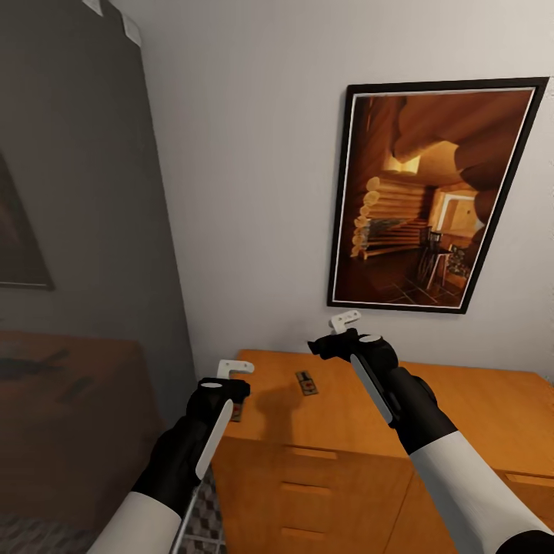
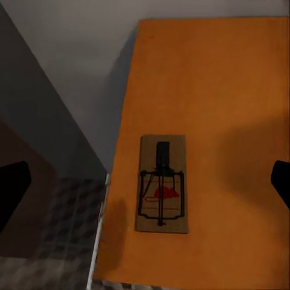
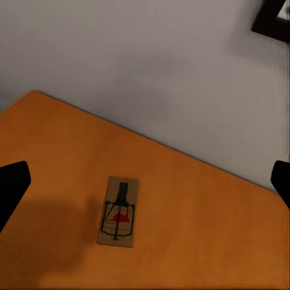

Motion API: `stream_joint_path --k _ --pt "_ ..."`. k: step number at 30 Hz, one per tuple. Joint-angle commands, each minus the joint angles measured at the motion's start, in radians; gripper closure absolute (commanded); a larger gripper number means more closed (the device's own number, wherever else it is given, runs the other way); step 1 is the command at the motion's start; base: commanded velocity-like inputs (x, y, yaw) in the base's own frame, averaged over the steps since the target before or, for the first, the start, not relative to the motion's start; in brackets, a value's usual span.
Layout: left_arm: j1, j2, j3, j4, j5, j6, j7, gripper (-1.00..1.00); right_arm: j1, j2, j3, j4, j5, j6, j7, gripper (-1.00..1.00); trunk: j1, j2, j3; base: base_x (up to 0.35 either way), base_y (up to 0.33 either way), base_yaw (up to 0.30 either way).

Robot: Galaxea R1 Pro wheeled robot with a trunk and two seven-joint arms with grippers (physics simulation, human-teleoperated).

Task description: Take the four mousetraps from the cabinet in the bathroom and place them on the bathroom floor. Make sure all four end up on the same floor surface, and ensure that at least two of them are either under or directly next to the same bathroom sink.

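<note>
Mousetraps: 2 visible, flat on cabinet (image 1: 462, 415) top. One mousetrap (image 1: 306, 382) mid-top, between grippers; second mousetrap (image 2: 162, 183) near cabinet's left edge, directly under left gripper (image 1: 233, 382). Left jaws spread wide, empty, hovering above it. Right gripper (image 1: 338, 332) raised, jaws apparently parted, holding nothing.

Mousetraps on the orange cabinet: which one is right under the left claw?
The mousetrap by the cabinet's left edge, half hidden beneath the left claw. The other mousetrap lies further along the cabinet top, out in the open between the two claws.
</note>
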Motion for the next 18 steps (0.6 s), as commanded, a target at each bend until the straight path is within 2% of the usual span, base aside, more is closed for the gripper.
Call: stream_joint_path --k 1,13,18 --pt "0.000 0.000 -0.001 -0.001 0.009 0.003 0.008 -1.00 -0.001 -0.001 0.002 -0.001 -0.006 0.004 -0.002 -1.00 0.000 -0.001 -0.001 0.000 -0.095 0.000" --pt "0.000 0.000 -0.001 -0.001 0.009 0.003 0.008 -1.00 -0.001 -0.001 0.002 -0.001 -0.004 0.004 -0.002 -1.00 0.000 -0.001 -0.001 0.000 -0.028 0.000" --pt "0.000 0.000 -0.002 -0.001 0.007 0.003 0.008 -1.00 -0.001 -0.001 0.002 -0.001 -0.004 0.004 -0.002 -1.00 0.000 -0.001 -0.001 0.000 -0.154 0.000"
